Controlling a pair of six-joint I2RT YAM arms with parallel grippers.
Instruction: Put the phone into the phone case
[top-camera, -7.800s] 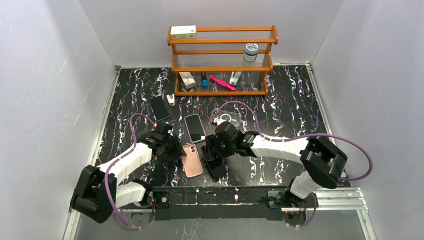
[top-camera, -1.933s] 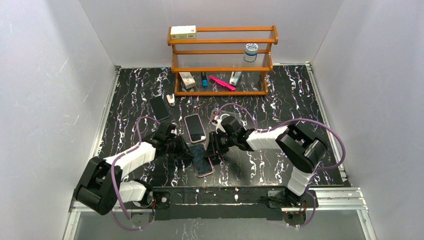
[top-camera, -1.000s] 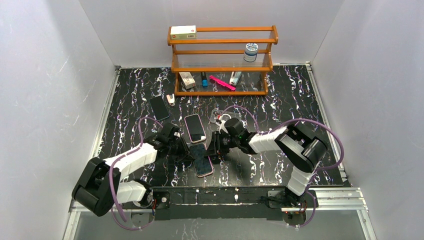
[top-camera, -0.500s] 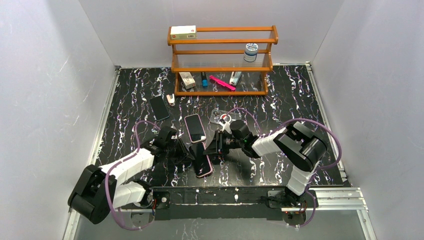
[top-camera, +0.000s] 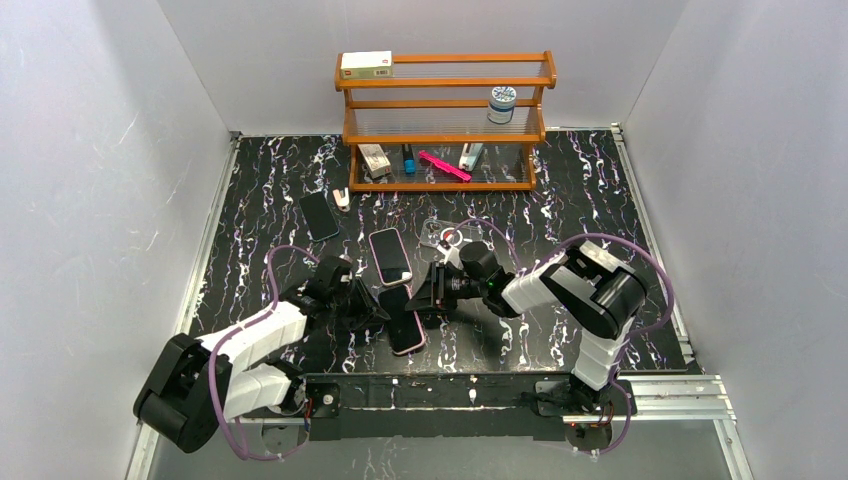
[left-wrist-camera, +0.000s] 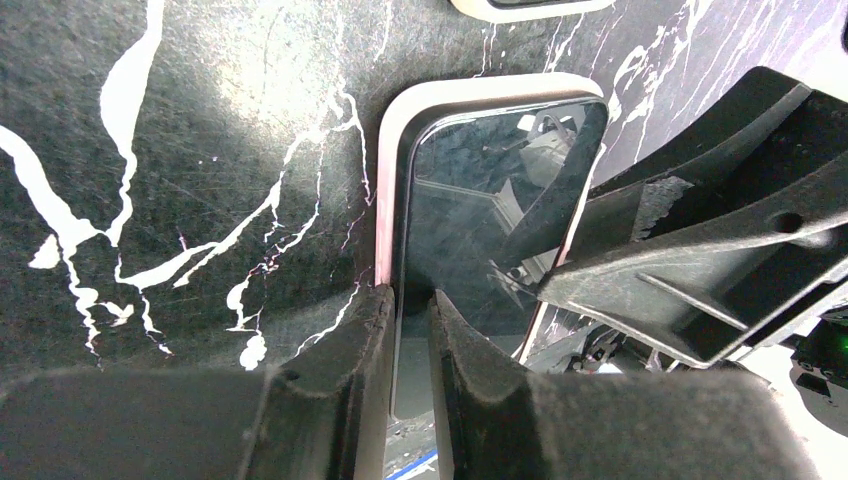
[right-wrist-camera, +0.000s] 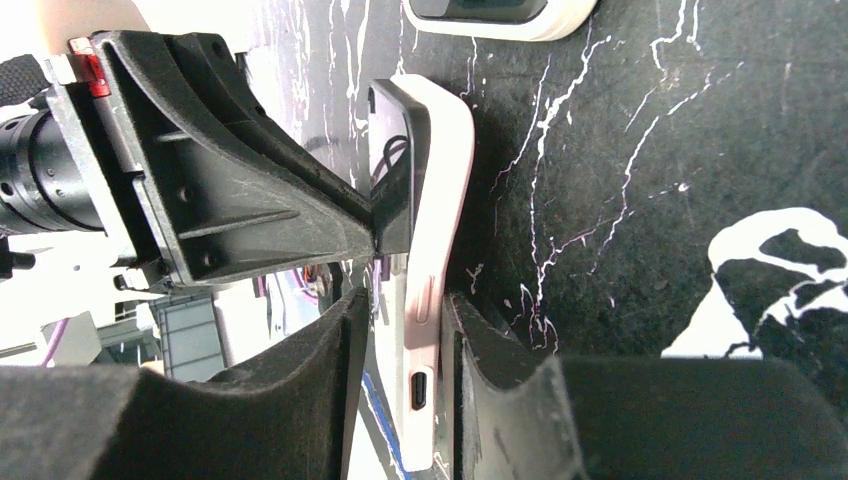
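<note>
A dark-screened phone (left-wrist-camera: 490, 230) lies partly inside a pink phone case (top-camera: 405, 330) near the table's front middle. My left gripper (left-wrist-camera: 408, 300) comes in from the left, shut on the phone's long edge beside the case rim (left-wrist-camera: 388, 170). In the right wrist view the phone (right-wrist-camera: 395, 170) stands tilted out of the bent case (right-wrist-camera: 440, 200). My right gripper (right-wrist-camera: 400, 310) is closing on the case's long side, where the side button and switch cutout show. From above, the left gripper (top-camera: 375, 308) and the right gripper (top-camera: 425, 302) face each other across the case.
A second phone in a pale case (top-camera: 389, 256) lies just behind the grippers. A black phone (top-camera: 319, 215) and a clear case (top-camera: 447, 235) lie further back. A wooden shelf (top-camera: 445, 120) with small items stands at the rear.
Phone and case lie fairly flat and look about as wide as before from above. Both grippers closed further; the right arm's forearm dropped lower and shifted a little right.
</note>
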